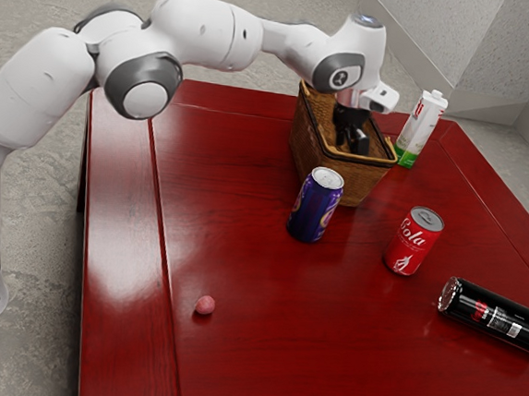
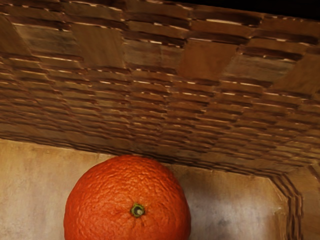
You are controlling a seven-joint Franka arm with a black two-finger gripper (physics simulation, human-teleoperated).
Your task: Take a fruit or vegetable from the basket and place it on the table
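I have my gripper (image 1: 351, 141) down inside the basket (image 1: 352, 176), an orange (image 2: 127, 202) close by it, though I can't tell whether the grip is spread or pinching.

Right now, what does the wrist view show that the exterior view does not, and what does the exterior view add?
Wrist view: an orange citrus fruit with a green stem mark, on the basket's pale floor.
Exterior view: the claw reaching into it, the arm, carton, purple can, red can, toppled black can, pink ball and table.
Both: the basket's brown woven sides.
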